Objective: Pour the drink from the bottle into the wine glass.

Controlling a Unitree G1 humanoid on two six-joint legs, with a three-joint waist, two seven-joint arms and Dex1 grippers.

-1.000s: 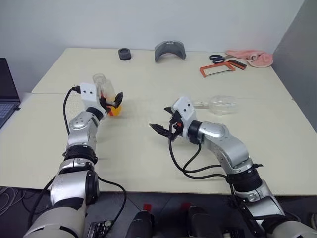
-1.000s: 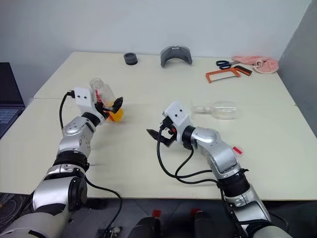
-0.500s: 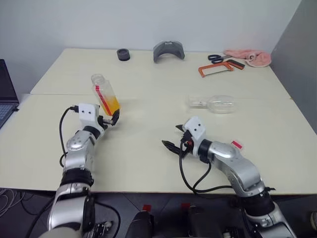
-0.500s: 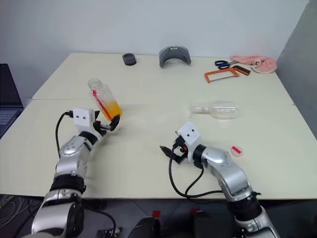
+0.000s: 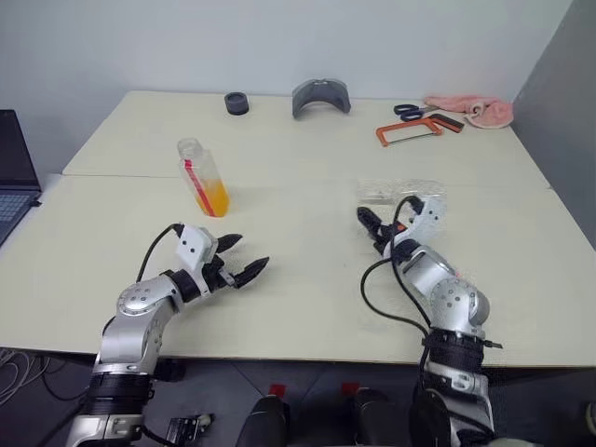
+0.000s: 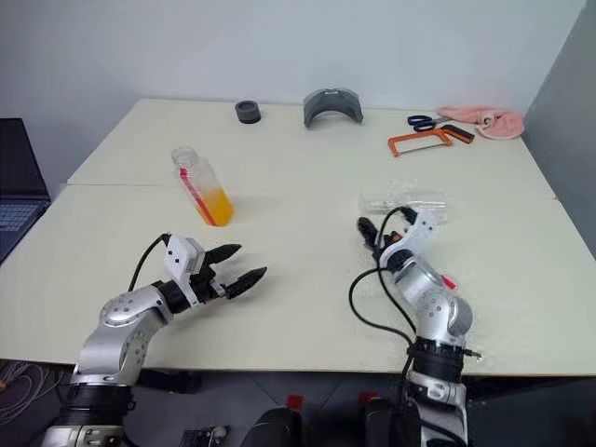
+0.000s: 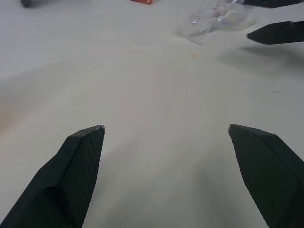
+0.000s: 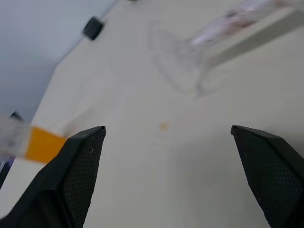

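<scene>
the left gripper (image 5: 240,259) hangs low over the near part of the table (image 5: 298,307), well short of the bottle (image 5: 203,177), fingers spread wide and holding nothing; a second ago those fingers were around the bottle, so it has let go and drawn back toward the robot; the right gripper (image 5: 385,226), also spread and empty, has swung from the middle of the table to just in front of the wine glass (image 5: 400,193), which sits far to the right of the bottle; the glass lies on its side, foot toward the bottle, as it did a second ago.

the bottle now stands upright and free on the table, the drink (image 5: 213,197) filling only its lower part, no cap on its neck; beyond it, at the far edge, lie a black ring (image 5: 237,101), a grey curved piece (image 5: 321,95), a red hacksaw (image 5: 407,132), scissors (image 5: 408,111) and a pink cloth (image 5: 470,106).

judged from this, nothing can be poured until the glass is stood up; the right gripper looks placed for that.
</scene>
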